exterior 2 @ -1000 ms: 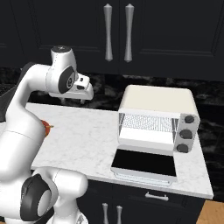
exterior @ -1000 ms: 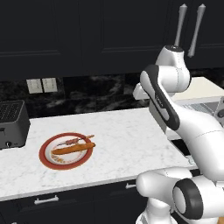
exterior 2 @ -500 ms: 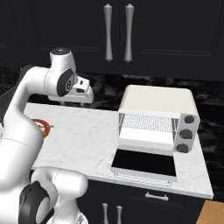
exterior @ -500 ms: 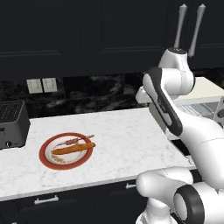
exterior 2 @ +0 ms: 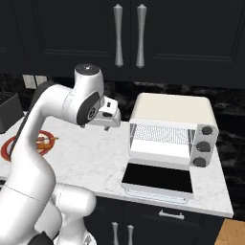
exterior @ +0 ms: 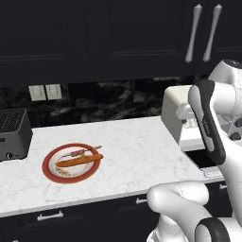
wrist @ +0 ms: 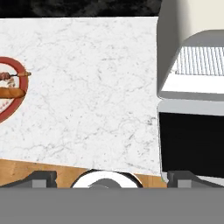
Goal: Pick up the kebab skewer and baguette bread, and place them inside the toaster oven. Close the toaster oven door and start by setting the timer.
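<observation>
A: What is sitting on the desk (exterior: 132, 151)?

B: It is a white marble-patterned top over dark cabinets. A red-rimmed plate (exterior: 51, 174) is lying toward the left, near the front edge.

A: And at the far left?

B: A small dark-grey slot toaster (exterior: 13, 133) is standing there against the back wall.

A: What about the right?

B: The toaster oven (exterior 2: 171, 129) is standing at the right end, its wire rack showing. The toaster oven door (exterior 2: 158, 179) is lying folded down flat, resting over the desk toward the front edge.
</observation>
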